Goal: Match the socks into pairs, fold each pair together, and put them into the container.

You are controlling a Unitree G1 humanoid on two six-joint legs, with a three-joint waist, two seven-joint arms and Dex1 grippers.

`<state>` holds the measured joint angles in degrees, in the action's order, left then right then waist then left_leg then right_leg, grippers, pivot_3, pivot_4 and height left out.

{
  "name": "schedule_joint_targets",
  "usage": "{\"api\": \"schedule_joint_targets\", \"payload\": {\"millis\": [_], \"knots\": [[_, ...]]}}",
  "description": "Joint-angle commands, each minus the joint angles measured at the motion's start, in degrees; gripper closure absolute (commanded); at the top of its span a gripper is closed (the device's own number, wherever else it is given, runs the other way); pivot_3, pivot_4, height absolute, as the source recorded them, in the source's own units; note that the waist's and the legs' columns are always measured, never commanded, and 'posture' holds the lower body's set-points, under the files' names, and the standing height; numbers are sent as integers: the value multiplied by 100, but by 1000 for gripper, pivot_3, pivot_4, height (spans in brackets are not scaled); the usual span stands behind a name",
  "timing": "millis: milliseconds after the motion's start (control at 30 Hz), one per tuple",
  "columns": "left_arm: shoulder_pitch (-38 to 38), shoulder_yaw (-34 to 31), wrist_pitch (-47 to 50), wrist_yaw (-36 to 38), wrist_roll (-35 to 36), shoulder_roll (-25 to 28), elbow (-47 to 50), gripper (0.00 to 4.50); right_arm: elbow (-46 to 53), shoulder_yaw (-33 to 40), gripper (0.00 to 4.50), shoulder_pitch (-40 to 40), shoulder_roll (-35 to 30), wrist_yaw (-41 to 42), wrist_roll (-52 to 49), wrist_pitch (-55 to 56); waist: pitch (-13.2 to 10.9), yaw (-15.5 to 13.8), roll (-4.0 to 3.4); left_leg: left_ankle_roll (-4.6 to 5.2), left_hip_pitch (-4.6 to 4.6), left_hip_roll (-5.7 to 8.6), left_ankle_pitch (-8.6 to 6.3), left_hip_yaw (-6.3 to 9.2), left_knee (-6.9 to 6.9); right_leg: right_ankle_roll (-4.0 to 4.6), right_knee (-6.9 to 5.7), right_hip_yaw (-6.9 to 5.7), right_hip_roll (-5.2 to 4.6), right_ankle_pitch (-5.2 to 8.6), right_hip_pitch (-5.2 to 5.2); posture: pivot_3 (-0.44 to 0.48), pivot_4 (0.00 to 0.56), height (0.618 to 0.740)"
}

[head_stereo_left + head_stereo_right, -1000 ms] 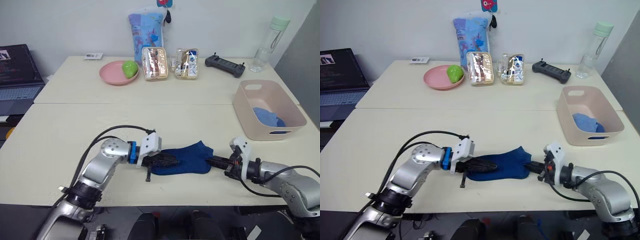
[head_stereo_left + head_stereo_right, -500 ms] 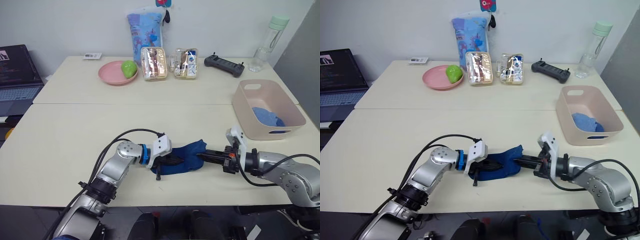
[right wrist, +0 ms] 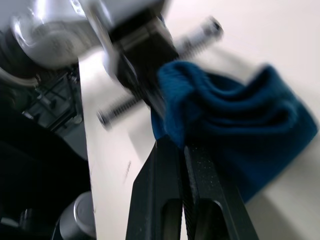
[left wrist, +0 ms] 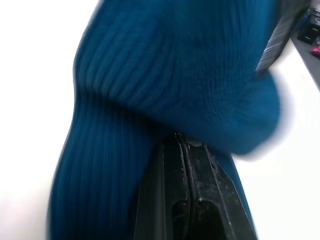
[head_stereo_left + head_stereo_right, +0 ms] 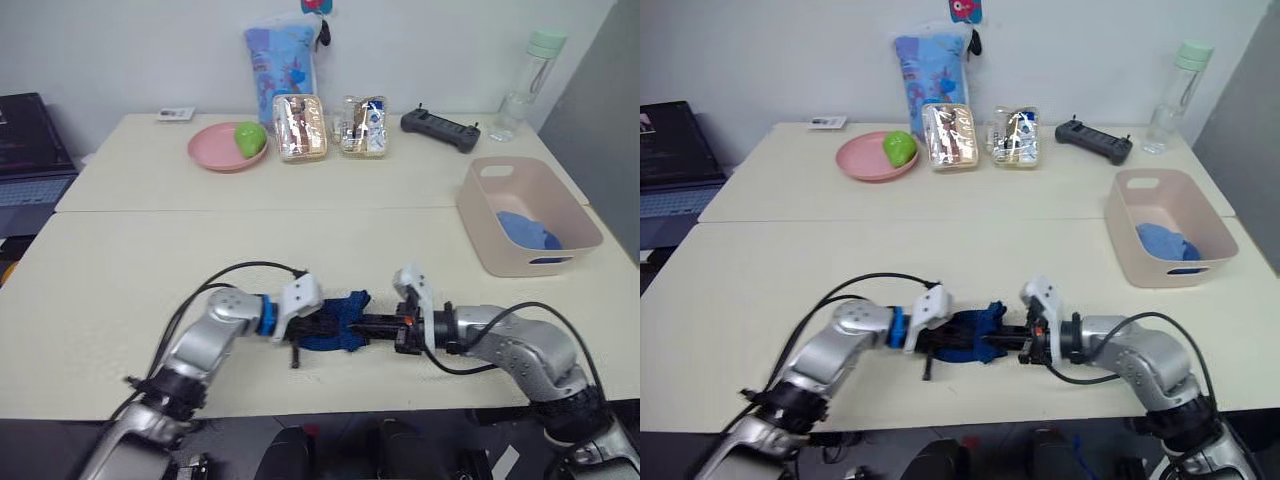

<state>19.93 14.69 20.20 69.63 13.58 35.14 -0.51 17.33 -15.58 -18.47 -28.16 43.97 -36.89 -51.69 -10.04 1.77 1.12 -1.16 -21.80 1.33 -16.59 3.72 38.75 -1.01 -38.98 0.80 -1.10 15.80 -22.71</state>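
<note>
Table (image 5: 150, 270) front edge: left gripper (image 5: 318, 326) presses on and right gripper (image 5: 372, 327) clamps 1 bunched navy sock (image 5: 338, 323).

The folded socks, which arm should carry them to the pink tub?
Probably the right. Only the right gripper pinches the socks, and it is on the side of the tub.

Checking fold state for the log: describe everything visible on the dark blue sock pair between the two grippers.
The dark blue sock pair is ribbed knit, bunched into a short folded bundle near the front edge of the cream table. The left gripper presses on the middle and the right gripper is shut on one end, fingers closed flat against the fabric. One layer is doubled over the other. It sits well short of the pink container.
</note>
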Motion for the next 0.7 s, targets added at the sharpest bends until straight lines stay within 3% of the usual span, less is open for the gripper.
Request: {"api": "schedule_joint_targets", "payload": {"millis": [33, 167, 267, 467, 567, 700], "knots": [[-102, -582, 348, 51, 419, 381, 508, 4500, -168, -148, 4471, -280, 194, 143, 236, 334, -1, -1, 1, 0, -1, 0, 0, 0, 0, 0, 0, 0, 0, 0, 0, 0, 150, 740], [-15, -1229, 884, -85, 1003, 602, 740, 4500, -426, -265, 4471, -420, 399, 215, 421, 437, -2, -16, 2, 0, -2, 1, 0, 1, 2, 0, 2, 0, 0, 0, 0, 0, 150, 740], [-2, -1325, 823, -183, 1133, 505, 967, 4500, -343, -42, 3742, -462, 457, 300, 200, 265, -2, -39, 2, -1, -10, 7, 0, 5, 1, -1, 9, -2, -6, 0, -1, 0, 150, 740], [333, -1318, 937, -352, 1453, 225, 1315, 4500, 267, 395, 1662, -419, 68, 571, -569, -524, -3, -39, 4, -1, -10, 10, 0, 6, 4, -1, 7, -3, -11, -1, 0, 0, 150, 740], [567, -1148, 1046, -441, 1614, -30, 1565, 4500, 513, 607, 1662, -365, -159, 539, -765, -707, -4, -38, 7, -1, -12, 9, 0, 10, 4, -1, 7, -9, -9, -1, 2, 0, 150, 740], [385, -508, 664, -346, 990, 48, 1437, 4500, 489, 912, 1662, -227, -350, 113, -502, -604, -4, -18, 5, -1, -8, 9, 0, 2, 2, -2, 10, 0, -9, -1, 4, 0, 150, 740]]}}
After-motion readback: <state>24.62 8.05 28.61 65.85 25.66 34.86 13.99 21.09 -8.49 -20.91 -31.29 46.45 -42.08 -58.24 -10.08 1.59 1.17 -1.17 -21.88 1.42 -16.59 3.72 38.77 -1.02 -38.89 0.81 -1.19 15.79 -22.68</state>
